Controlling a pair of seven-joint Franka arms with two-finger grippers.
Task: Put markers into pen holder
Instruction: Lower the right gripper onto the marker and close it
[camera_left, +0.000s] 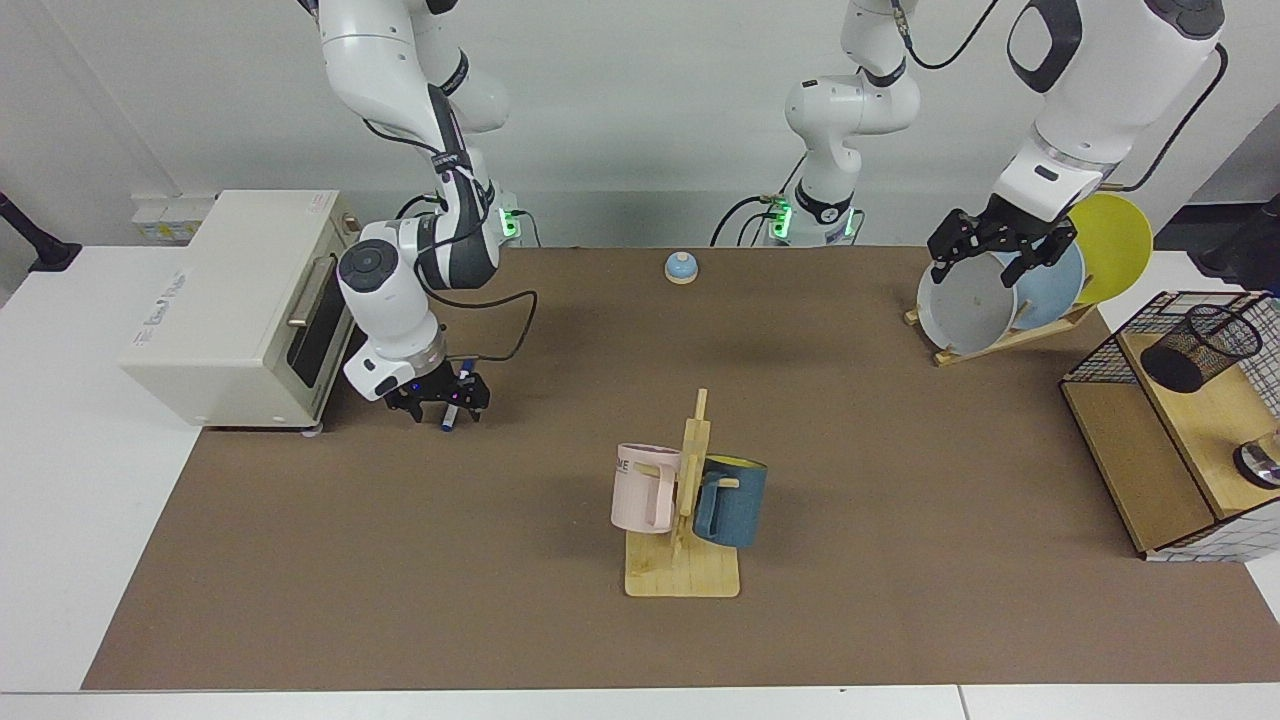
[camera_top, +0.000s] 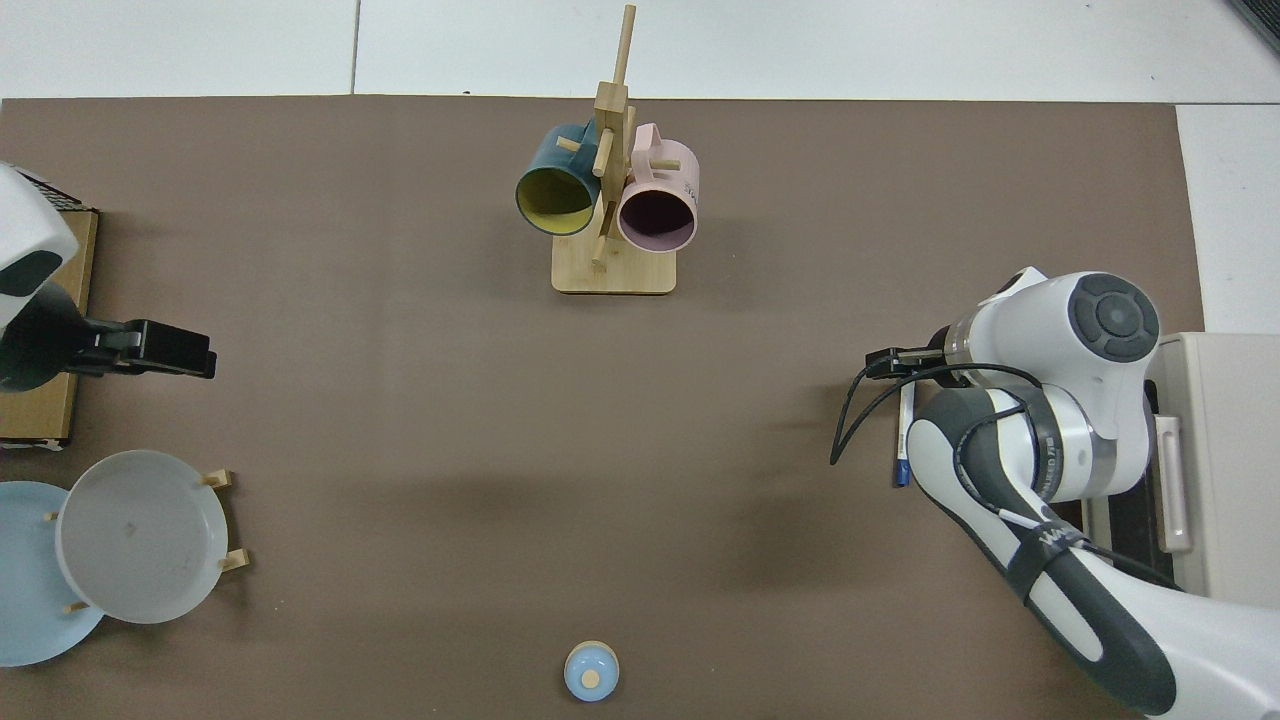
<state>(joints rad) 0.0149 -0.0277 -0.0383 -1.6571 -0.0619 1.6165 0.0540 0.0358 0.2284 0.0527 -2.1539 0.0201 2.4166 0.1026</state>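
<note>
You had the right gripper (camera_left: 448, 402) down at the mat on the left of the facing view, just in front of the toaster oven (camera_left: 235, 305), and its fingers stood apart on either side of the marker (camera_left: 451, 417). That straddle made sense: the marker lay flat on the brown mat (camera_left: 640, 640), so a low approach across the barrel looked like the way to pinch it. Nothing was clamped at that point; the barrel showed between the open fingers, and from above its blue end (camera_top: 901, 478) and much of its white barrel peeked out past the arm.

Your left gripper (camera_left: 995, 252) hung high on the far right, in front of the plate rack (camera_left: 1000, 295), fingers spread and empty. It waited there, close to the goal side.

The pen holder (camera_left: 1200, 348) stood upright on the wooden shelf inside the wire basket (camera_left: 1100, 345), well apart from the marker. I'd judge the pickup was only starting, with a long carry across the table left.
</note>
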